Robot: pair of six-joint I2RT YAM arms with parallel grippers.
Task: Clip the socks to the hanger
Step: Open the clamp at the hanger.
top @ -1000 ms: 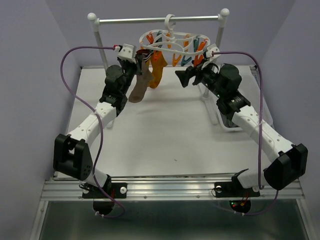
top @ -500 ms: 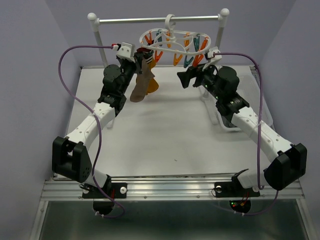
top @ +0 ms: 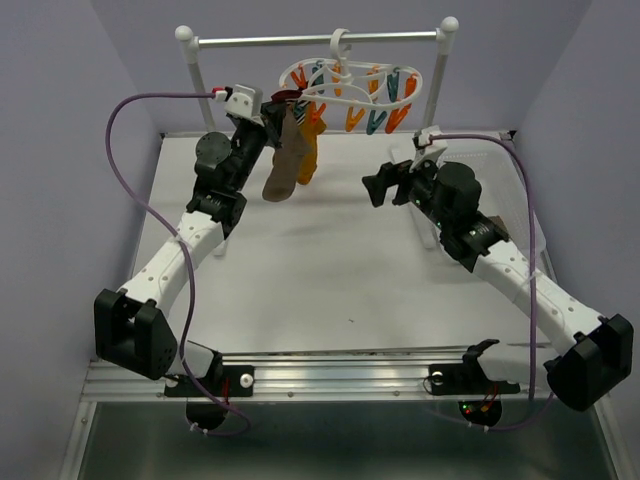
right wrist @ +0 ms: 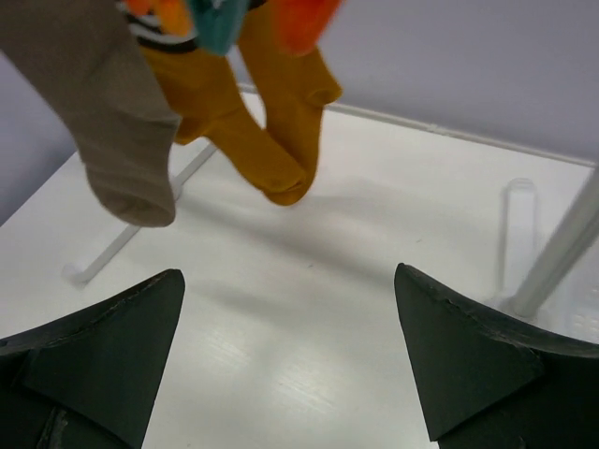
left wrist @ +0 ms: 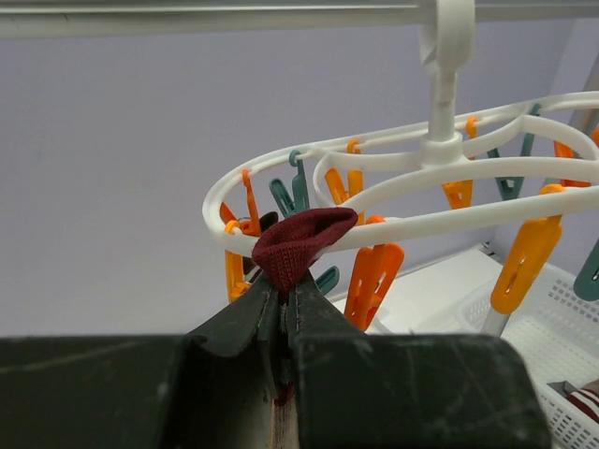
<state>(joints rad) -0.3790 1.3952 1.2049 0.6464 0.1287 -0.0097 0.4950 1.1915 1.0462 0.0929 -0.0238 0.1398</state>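
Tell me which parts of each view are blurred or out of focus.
Right wrist: the clips at the top edge are blurred, the mustard socks sharp. Left wrist: the rail is soft, the hanger crisp. Top external: evenly sharp, soft shadows.

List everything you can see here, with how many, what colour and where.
Rail: one, silver, on white posts, back of table.
Hanger: one, white, hooked on the rail.
Clips: many, orange and teal, along the hanger.
Mustard socks: two, mustard-orange, hanging under the hanger's left end.
Tan sock: one, tan with dark red cuff, beside the mustard socks.
Basket: one, white, right side of table.
Table: one, white.
Cables: two, purple, one per arm.
Left gripper: shut on the tan sock's cuff.
Right gripper: open, empty.
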